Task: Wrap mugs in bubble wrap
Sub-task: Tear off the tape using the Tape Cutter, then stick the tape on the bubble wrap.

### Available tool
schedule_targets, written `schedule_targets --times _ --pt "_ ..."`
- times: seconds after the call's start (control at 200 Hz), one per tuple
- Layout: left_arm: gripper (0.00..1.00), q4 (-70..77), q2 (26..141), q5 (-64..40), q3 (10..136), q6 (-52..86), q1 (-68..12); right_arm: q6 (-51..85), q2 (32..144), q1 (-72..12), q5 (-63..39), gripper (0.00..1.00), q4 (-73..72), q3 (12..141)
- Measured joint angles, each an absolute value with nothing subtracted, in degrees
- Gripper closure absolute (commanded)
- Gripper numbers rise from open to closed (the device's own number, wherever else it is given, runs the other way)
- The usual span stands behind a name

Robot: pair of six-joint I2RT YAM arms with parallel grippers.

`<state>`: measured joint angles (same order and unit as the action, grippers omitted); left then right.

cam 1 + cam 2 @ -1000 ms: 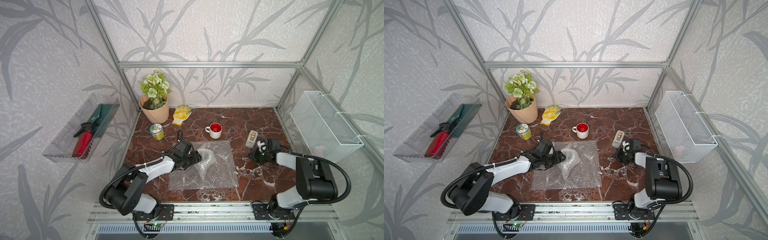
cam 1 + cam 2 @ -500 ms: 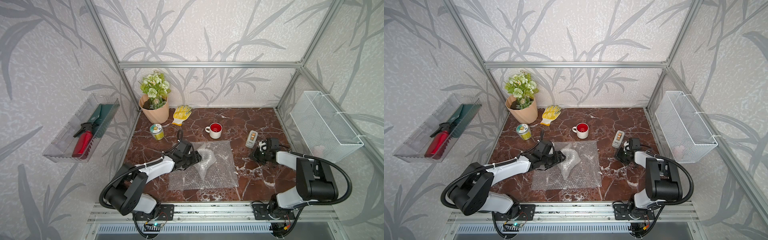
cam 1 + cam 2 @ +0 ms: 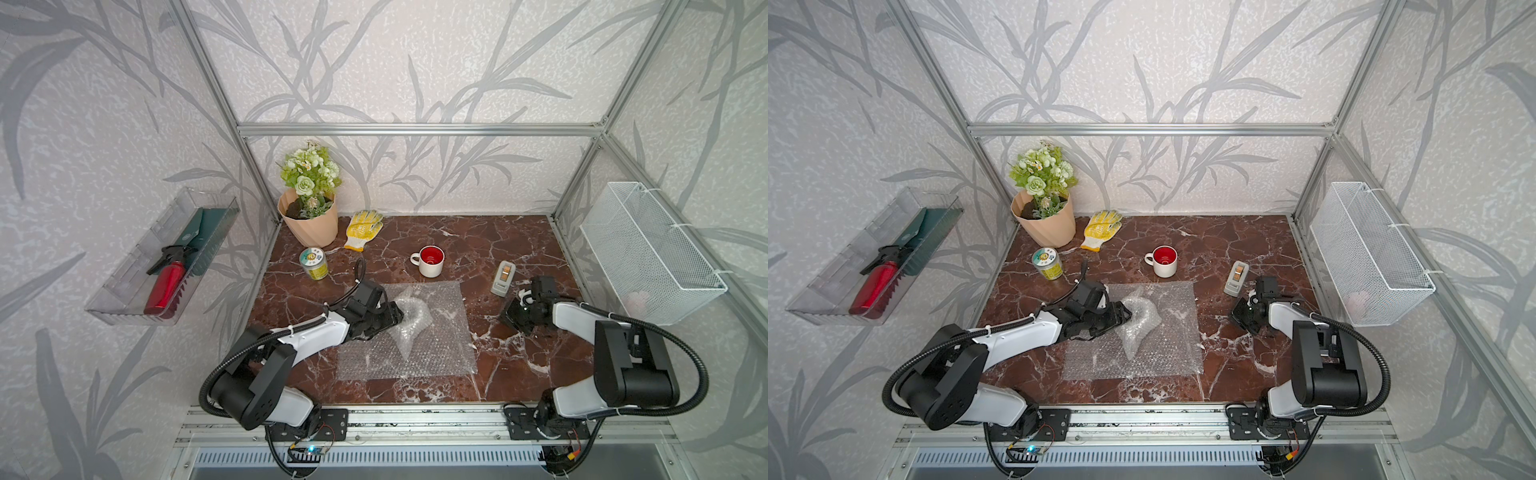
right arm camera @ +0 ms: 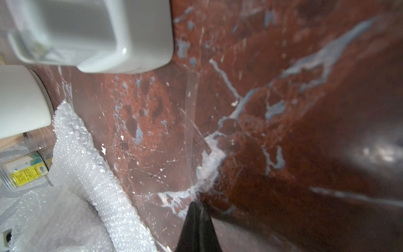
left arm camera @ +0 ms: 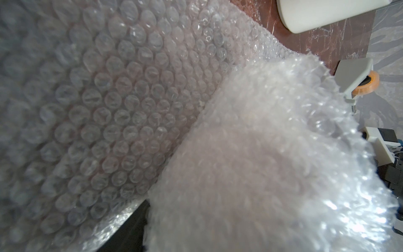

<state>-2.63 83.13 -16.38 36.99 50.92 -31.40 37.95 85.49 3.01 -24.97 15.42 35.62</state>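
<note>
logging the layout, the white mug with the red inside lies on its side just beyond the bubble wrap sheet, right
No: the white mug stands upright, red inside facing up, as both top views show. It is just beyond the bubble wrap sheet.

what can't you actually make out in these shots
1. Contents of the wrapped bundle: both top views, the plastic veils them.
2. Hold of the left end effector: top views, its own body covers the fingertips; left wrist view, bubble wrap fills the frame.
3. The pale thing in the wire basket: top views, mesh blurs it.
4. Whether the shut right end effector pinches the clear strip: right wrist view, too faint.
</note>
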Motion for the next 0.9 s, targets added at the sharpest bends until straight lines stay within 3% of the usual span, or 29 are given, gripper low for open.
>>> schedule_targets --times 0.12,0.24,0.435,0.6,0.905 --pt "0.29 -1.56 83.85 -16.91 37.04 50.41 -31.4 38.17 81.49 2.7 -24.77 1.0 19.22 34.61" --pt "0.29 -0.08 85.1 -17.98 37.43 49.43 -31.4 38.52 70.35 2.02 -24.08 1.0 25.41 35.35" --pt "0.29 0.51 86.04 -18.79 38.06 47.99 -31.4 40.8 59.48 -0.58 -26.0 1.0 31.79 45.76" --pt "0.29 0.51 86.74 -19.35 38.68 47.33 -31.4 43.97 60.88 -6.83 -30.09 1.0 33.93 51.92" --pt "0.29 0.84 86.8 -19.59 38.68 47.27 -31.4 43.46 73.8 -23.27 -33.28 1.0 37.32 66.61"
